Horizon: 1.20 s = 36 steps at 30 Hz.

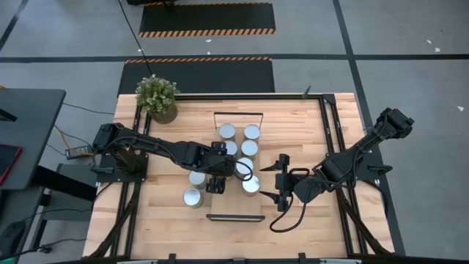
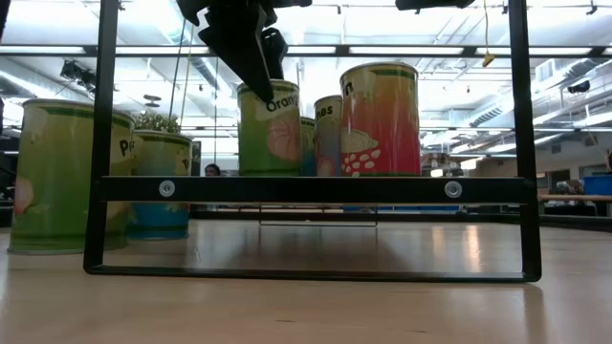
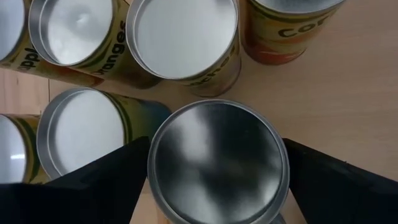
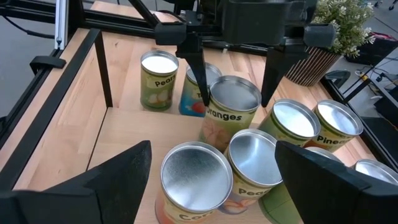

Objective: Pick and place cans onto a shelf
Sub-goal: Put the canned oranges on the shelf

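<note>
The light-wood shelf (image 1: 236,207) lies in the middle of the table, its black end bar (image 2: 306,188) nearest the low camera. Several cans stand on it by their bases, among them one at the far end (image 1: 227,131) and a red one (image 2: 380,119). Two cans (image 1: 196,178) (image 1: 193,197) stand on the table left of the shelf. My left gripper (image 1: 215,183) points down over the shelf's left edge, open around an "Oranges" can (image 4: 231,115). My right gripper (image 1: 281,180) is open and empty just right of the shelf. My left gripper has the Oranges can between its two fingers (image 3: 112,180), which lie on opposite sides just under the silver rim (image 3: 155,168). The fingers come from above, pointing down. The can stands upright. Nearer cans and the end bar hide its base, so I cannot tell whether it is lifted.
A potted plant (image 1: 157,97) stands at the table's far left corner. Black frame rails (image 1: 333,132) run along the table's sides. Cans stand close around the Oranges can (image 3: 180,37) (image 3: 81,127). Bare wood (image 1: 293,132) lies right of the shelf.
</note>
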Tool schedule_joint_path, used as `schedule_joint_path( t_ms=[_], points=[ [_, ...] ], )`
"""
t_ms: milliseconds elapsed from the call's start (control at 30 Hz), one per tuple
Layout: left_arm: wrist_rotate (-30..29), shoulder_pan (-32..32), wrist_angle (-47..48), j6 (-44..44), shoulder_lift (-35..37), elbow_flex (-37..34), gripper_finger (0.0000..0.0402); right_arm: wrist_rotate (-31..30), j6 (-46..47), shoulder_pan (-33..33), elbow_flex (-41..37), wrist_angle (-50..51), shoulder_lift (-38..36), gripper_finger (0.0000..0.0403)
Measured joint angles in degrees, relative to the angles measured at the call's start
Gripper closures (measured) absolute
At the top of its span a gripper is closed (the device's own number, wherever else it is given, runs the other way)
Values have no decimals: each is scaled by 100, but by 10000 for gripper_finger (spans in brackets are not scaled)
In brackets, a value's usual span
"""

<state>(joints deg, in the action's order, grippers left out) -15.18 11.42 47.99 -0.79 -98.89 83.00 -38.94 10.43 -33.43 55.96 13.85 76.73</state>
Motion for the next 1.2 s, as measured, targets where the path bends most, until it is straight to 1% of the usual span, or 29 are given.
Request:
schedule_joint_path(
  t_ms=[433, 567, 600, 733, 900, 1000, 1100, 1200],
  points=[
    [40, 0, 106, 148, -33, 4, 44, 2, -1, 0, 0, 0, 0, 53],
    [40, 7, 121, 34, -33, 4, 43, 2, -1, 0, 0, 0, 0, 53],
    [39, 10, 115, 19, -33, 4, 40, 2, -1, 0, 0, 0, 0, 53],
    [129, 15, 125, 10, -33, 4, 7, 2, -1, 0, -2, 0, 2, 53],
    [139, 17, 126, 20, -31, 4, 7, 2, -1, 0, -2, 0, 2, 53],
    [-16, 17, 162, 8, 2, 12, 3, 4, 0, 0, -2, 0, 2, 53],
    [-46, 15, 323, -8, 29, 150, 2, 3, 1, 0, -2, 0, 2, 53],
    [-47, 17, 386, -232, 37, 281, 2, 4, 1, 0, -2, 0, 2, 53]
  ],
)
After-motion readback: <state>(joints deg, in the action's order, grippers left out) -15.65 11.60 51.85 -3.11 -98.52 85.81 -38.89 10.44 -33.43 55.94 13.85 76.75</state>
